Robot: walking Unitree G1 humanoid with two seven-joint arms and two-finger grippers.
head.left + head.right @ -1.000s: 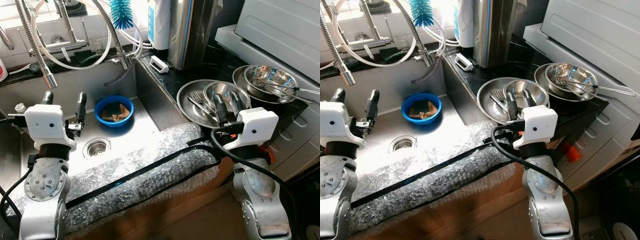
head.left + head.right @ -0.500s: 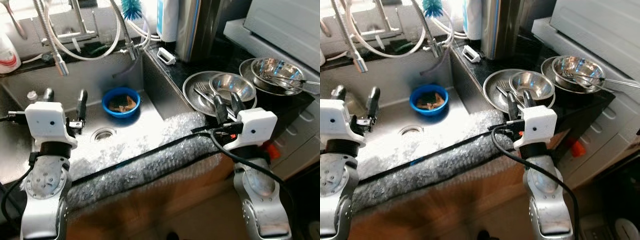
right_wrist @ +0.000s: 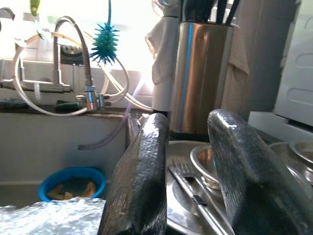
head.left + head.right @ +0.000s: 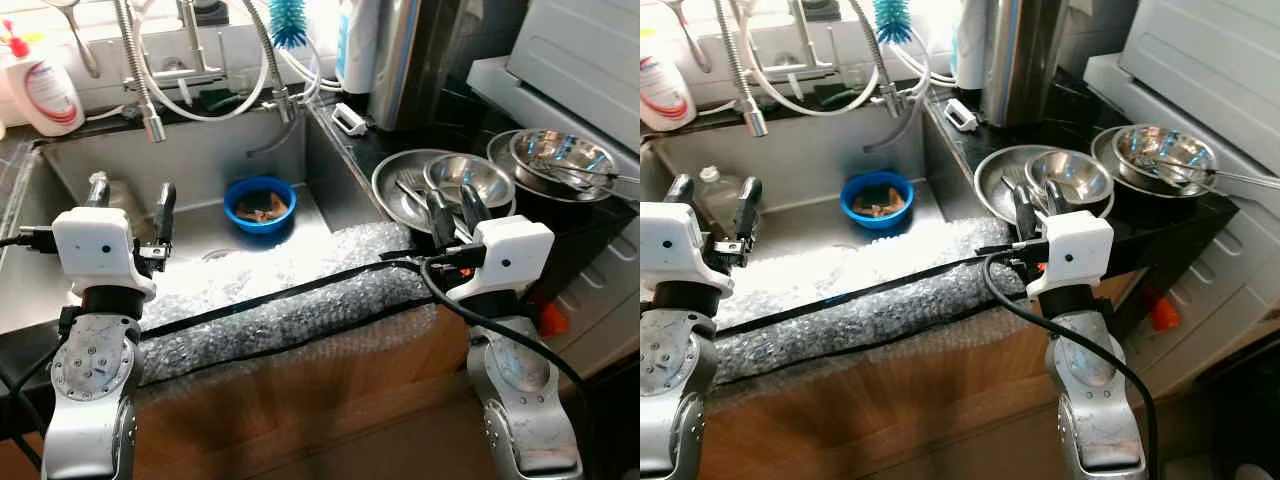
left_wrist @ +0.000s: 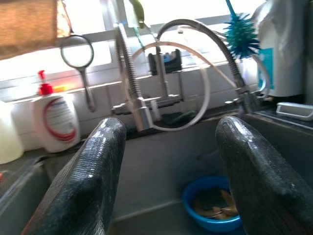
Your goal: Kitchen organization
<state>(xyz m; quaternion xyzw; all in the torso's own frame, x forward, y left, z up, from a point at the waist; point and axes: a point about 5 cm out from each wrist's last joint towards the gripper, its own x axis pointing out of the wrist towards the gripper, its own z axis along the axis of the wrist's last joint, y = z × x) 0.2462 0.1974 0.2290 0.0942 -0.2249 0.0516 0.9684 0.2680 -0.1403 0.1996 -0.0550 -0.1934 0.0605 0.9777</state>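
Note:
A blue bowl [image 4: 260,205] holding food scraps sits on the floor of the steel sink [image 4: 200,165]. On the dark counter to the right lies a steel plate [image 4: 392,183] with a fork [image 4: 411,196] and a steel bowl [image 4: 470,180] on it. Stacked steel bowls [image 4: 548,155] with utensils stand further right. My left gripper [image 4: 130,198] hovers open above the sink's front left, with nothing held. Near the plate's front edge, my right gripper [image 4: 453,212] is open with a narrower gap and also holds nothing.
Bubble wrap [image 4: 290,300] with a black strap covers the sink's front edge. A pull-out faucet [image 4: 150,120], a soap bottle [image 4: 45,85] and a blue brush [image 4: 290,12] line the back. A steel utensil holder [image 4: 400,50] and a white appliance [image 4: 580,60] stand at the right.
The whole picture has shifted: the camera has drawn back and turned left, bringing in the soap bottle and the sink's left side. Both arms keep the same pose, fingers unchanged.

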